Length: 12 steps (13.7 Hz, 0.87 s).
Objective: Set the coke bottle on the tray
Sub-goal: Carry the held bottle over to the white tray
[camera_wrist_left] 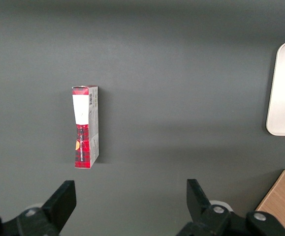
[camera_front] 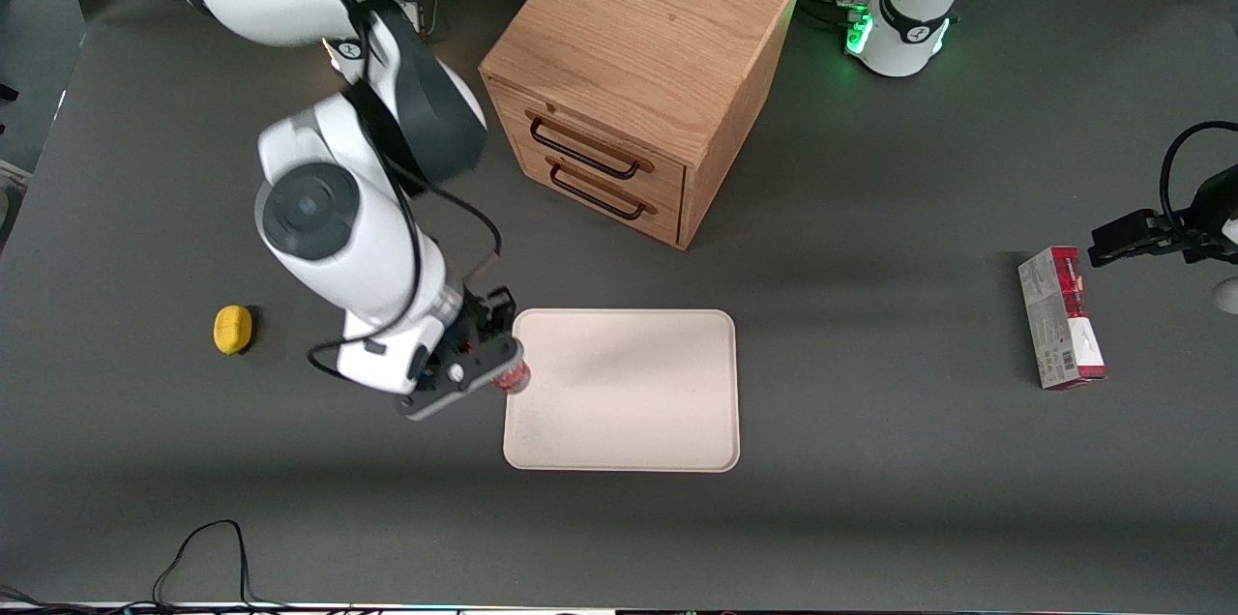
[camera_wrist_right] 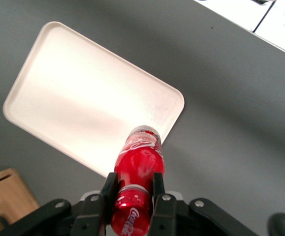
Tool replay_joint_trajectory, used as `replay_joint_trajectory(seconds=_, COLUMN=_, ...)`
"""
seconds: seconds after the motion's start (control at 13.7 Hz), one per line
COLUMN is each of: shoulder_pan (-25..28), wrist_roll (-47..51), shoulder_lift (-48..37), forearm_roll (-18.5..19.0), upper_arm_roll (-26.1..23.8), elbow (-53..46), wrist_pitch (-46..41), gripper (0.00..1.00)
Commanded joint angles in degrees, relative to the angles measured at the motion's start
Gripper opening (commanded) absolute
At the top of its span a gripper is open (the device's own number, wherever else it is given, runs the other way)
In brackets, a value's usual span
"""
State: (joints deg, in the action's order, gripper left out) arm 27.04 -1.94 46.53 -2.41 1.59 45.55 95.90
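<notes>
My gripper (camera_wrist_right: 131, 196) is clamped on the coke bottle (camera_wrist_right: 137, 167), 1 finger (camera_wrist_right: 108, 189) pressed to each side of its red body, and it hangs over the edge of the tray (camera_front: 638, 402) at the working arm's end. From the wrist camera I see the bottle hanging from between the 2 fingers, its clear base pointing down toward the tray's rim, with the white script logo facing the lens. From the front I catch only a bit of red bottle under the gripper, right at the tray's edge. I count 1 bottle, 1 tray, 1 wooden cabinet (camera_front: 638, 64) with 2 drawers, 1 yellow lemon (camera_front: 232, 329) and 1 red-and-grey carton (camera_front: 1061, 317). The cabinet stands farther from the front camera than the tray. The lemon lies on the table toward the working arm's end, and the carton lies flat toward the parked arm's end.
</notes>
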Motion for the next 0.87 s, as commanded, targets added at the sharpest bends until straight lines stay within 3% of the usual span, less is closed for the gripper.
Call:
replay_joint_trajectory(seconds=0.0, shoulder_pan=-0.32, wrist_roll=0.54, shoulder_lift=5.84, forearm_roll=1.09, upper_arm_roll=-0.1, elbow=-3.45, wrist_pitch=3.66, gripper=0.0)
replay_joint_trajectory(seconds=0.8, shoulder_pan=-0.23, wrist_roll=0.97, shoulder_lift=12.01, forearm_roll=2.05, upper_arm_roll=-0.1, elbow=-2.66, wrist_pitch=9.21, gripper=0.01)
